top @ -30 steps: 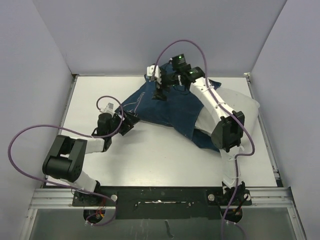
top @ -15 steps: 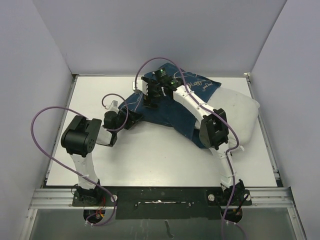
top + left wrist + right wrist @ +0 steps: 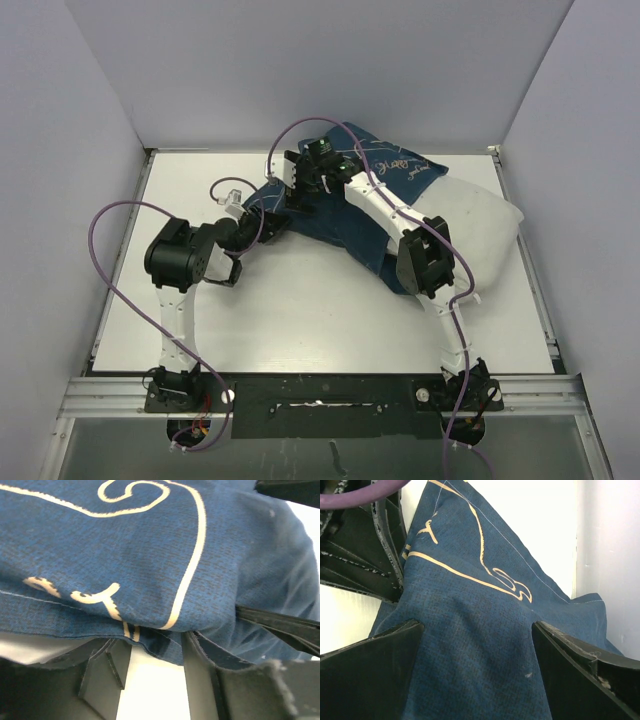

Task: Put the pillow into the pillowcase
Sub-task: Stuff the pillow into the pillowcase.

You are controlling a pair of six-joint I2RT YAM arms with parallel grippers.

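The pillow (image 3: 485,225) is the biggest thing here. It is a plump white cushion, lumpy and creased, and I judge it light and very soft. It would sag and fold if lifted by one corner, so a pinch on a bunched edge or corner is the best hold.

The pillowcase (image 3: 340,225) covers the pillow's left end, and its loose part trails away from the pillow to the left. Whether the pillow is inside it or only under it, I cannot tell. It is navy cloth with cream whale outlines and looping script. It is thin and limp and looks easy to pinch but quick to slide, so the stitched hem at the mouth is the place to grip.

The right gripper (image 3: 477,672), left of the pillow, stands wide apart astride the blue cloth and clamps nothing. The left gripper (image 3: 152,662), farther left of the pillow, has its jaws partly apart with the hem lying over their tips. A gap shows between them, so there is no firm grip yet.
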